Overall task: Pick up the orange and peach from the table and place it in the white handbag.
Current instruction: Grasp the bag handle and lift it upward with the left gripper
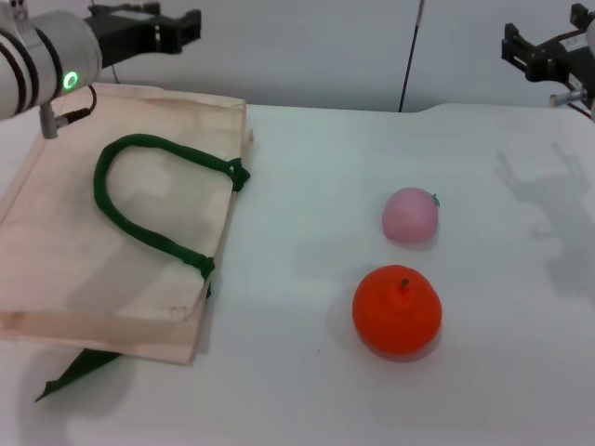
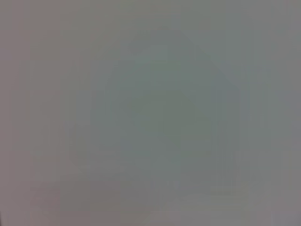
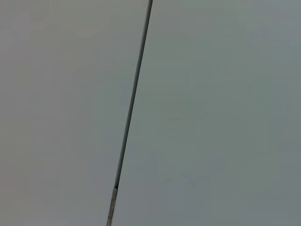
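In the head view the orange (image 1: 397,309) sits on the white table, right of centre and nearest to me. The smaller pale pink peach (image 1: 410,216) sits just behind it, apart from it. The white handbag (image 1: 84,242) lies flat on the left, with its green strap handle (image 1: 139,200) looped on top. My left gripper (image 1: 172,32) is raised at the far left, above the bag's back edge. My right gripper (image 1: 521,48) is raised at the far right, open and empty, well away from both fruits. Neither wrist view shows any of the task's things.
A white table (image 1: 307,186) carries everything; its back edge (image 1: 372,110) meets a grey wall. A thin dark vertical line (image 3: 131,108) on the wall shows in the right wrist view. A green tab (image 1: 79,369) sticks out from under the bag's front.
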`<state>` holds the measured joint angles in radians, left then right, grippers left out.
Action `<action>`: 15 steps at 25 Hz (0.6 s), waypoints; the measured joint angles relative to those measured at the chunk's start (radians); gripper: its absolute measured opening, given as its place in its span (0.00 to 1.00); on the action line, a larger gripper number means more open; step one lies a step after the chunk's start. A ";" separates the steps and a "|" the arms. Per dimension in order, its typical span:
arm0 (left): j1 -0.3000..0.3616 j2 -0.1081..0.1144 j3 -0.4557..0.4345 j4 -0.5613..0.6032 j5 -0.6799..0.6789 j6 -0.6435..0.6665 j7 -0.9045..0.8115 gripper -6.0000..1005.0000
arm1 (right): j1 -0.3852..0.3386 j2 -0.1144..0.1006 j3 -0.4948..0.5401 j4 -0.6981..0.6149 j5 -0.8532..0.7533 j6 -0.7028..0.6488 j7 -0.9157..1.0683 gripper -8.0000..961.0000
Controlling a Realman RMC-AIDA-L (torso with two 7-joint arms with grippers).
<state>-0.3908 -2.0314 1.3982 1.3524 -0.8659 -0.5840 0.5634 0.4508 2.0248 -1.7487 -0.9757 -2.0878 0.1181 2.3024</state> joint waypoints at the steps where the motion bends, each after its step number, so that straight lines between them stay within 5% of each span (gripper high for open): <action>1: -0.007 0.000 -0.020 0.007 0.003 -0.054 0.002 0.49 | 0.000 0.000 0.000 0.000 0.000 0.000 0.000 0.90; 7: -0.041 0.001 -0.161 0.087 0.100 -0.366 -0.012 0.47 | 0.000 0.000 0.000 0.003 0.000 0.000 -0.001 0.90; 15: -0.094 0.003 -0.325 0.198 0.254 -0.622 -0.008 0.46 | 0.000 0.000 0.000 0.018 0.000 0.000 0.002 0.90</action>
<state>-0.4853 -2.0288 1.0730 1.5505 -0.6118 -1.2060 0.5557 0.4506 2.0248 -1.7487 -0.9578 -2.0877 0.1179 2.3044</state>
